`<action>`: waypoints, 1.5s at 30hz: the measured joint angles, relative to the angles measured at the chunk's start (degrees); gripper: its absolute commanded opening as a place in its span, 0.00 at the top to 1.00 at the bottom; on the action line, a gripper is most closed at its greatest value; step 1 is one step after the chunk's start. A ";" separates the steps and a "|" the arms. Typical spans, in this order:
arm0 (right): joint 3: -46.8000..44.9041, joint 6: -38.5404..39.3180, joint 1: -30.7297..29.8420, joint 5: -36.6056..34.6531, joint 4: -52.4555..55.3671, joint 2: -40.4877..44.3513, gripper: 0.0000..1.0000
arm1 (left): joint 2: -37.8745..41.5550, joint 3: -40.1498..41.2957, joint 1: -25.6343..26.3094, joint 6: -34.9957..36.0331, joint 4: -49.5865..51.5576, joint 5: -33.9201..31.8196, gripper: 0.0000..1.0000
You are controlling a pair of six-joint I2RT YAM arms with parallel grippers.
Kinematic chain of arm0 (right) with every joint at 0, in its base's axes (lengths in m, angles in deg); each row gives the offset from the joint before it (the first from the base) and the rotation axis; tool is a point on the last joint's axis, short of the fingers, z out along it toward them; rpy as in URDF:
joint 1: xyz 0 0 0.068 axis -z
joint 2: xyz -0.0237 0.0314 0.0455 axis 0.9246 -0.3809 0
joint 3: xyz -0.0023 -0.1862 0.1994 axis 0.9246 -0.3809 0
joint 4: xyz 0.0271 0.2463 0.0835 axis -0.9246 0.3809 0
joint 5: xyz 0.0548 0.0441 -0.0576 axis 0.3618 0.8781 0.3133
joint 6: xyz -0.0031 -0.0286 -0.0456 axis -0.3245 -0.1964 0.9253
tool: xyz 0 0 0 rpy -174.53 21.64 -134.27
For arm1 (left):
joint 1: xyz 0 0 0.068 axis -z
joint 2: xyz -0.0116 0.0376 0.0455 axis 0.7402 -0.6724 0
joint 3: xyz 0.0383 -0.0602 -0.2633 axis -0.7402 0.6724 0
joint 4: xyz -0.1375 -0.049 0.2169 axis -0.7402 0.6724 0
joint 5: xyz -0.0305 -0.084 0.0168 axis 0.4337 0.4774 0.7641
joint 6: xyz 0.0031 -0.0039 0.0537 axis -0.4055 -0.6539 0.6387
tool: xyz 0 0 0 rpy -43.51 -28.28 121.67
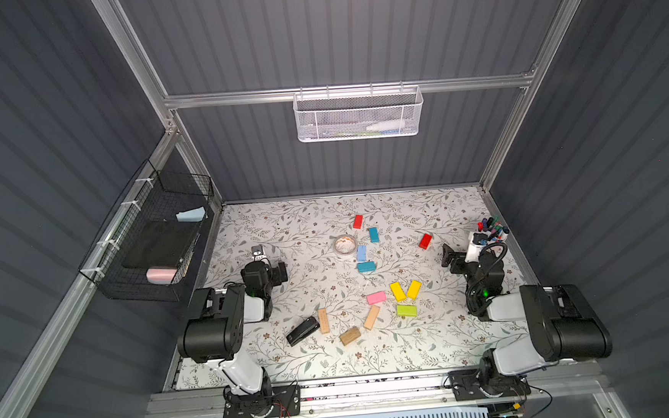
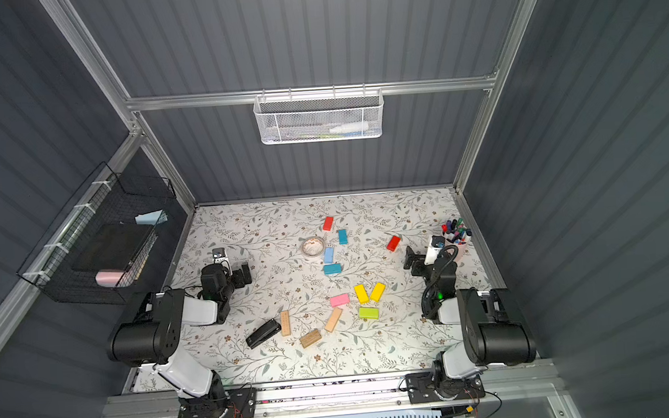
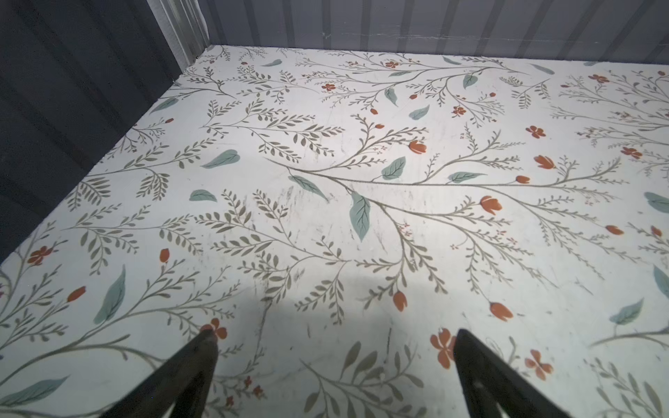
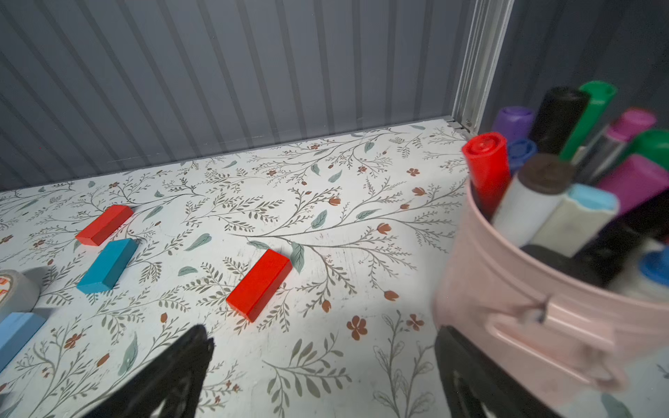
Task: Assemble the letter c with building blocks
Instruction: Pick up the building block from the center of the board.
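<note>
Floral counter [image 1: 452, 342] holds the building blocks [image 1: 376, 297] scattered across its middle, no C begun. Both the left end effector [image 3: 335, 336] and right end effector [image 4: 324, 334] gape empty. Best start, I judge: the right straddles the nearby red block [image 4: 259, 284] across its width, clear of the marker cup [image 4: 525, 289].

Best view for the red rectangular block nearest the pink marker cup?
Right wrist view: the red rectangular block is close, lying flat, top and side faces clear. Both top views show the block small. Left wrist view misses it.
</note>
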 measured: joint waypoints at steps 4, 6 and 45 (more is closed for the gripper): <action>0.00 0.00 0.00 0.00 0.00 0.00 0.01 | 0.00 0.00 0.00 0.00 0.02 -0.02 0.00; 0.00 0.00 0.00 0.00 0.00 0.00 0.01 | 0.00 0.00 0.00 0.00 0.00 0.00 0.00; 29.57 -8.37 -12.83 4.70 60.43 9.42 0.29 | 7.69 -33.22 14.84 -8.00 54.45 4.55 0.17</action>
